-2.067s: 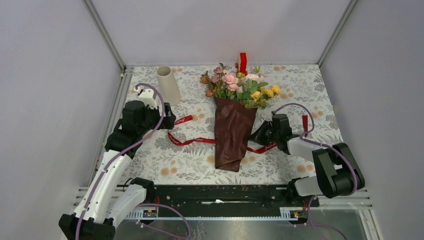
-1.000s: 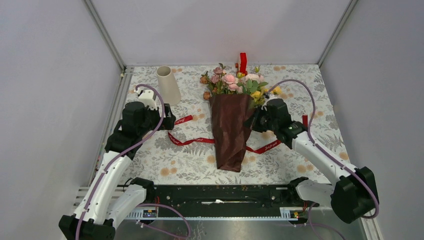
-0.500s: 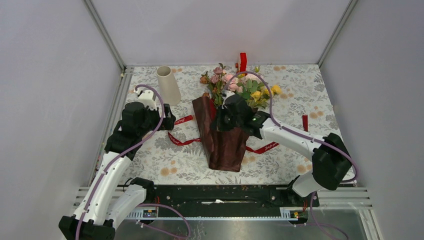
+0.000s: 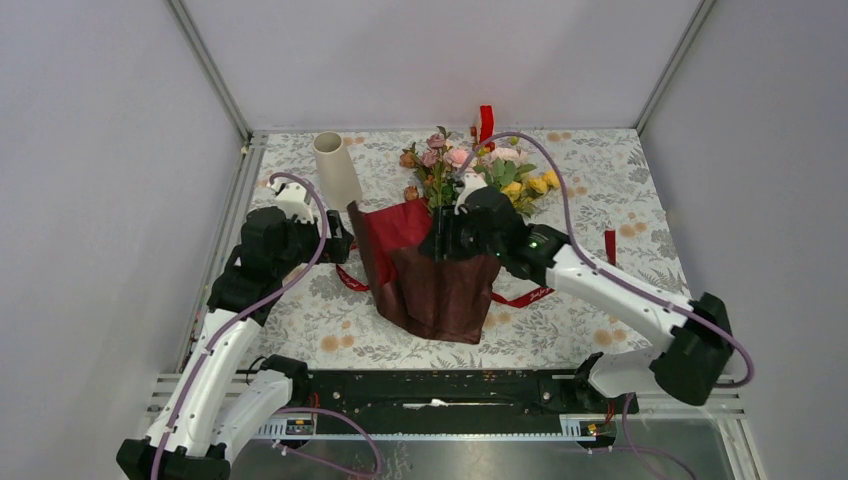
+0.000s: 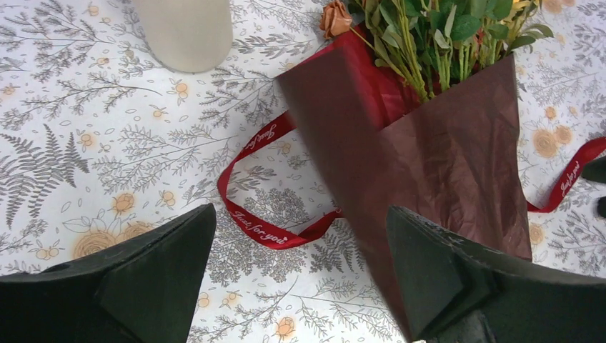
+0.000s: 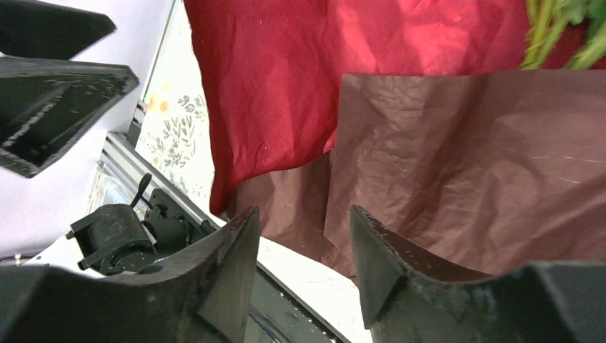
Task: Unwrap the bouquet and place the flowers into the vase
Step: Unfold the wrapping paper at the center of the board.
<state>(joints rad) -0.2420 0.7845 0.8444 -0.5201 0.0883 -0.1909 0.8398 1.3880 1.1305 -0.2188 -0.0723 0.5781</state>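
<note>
The bouquet lies mid-table, its flowers (image 4: 470,168) pointing to the far side. Its dark red wrapping paper (image 4: 440,285) is spread open, with a bright red flap (image 4: 392,228) folded out to the left. My right gripper (image 4: 444,240) hovers over the paper by the stems. In the right wrist view this gripper (image 6: 304,264) is open with nothing between its fingers, and the paper (image 6: 457,157) lies beyond. My left gripper (image 4: 338,243) stands wide open just left of the flap. Between its fingers (image 5: 143,286) I see tablecloth, red ribbon and the edge of the paper. The cream vase (image 4: 337,170) stands upright at the back left.
A red ribbon (image 4: 362,282) printed with words curls on the cloth by the paper's left side, seen as ribbon (image 5: 266,232) from the left wrist. Another ribbon end (image 4: 610,244) lies at the right. A small red block (image 4: 486,120) stands at the back edge. Walls close in three sides.
My right gripper dragged a paper flap leftward across the bouquet, then opened and let it go. The wrapping now lies spread wide with its red inside showing. The left arm barely moved.
</note>
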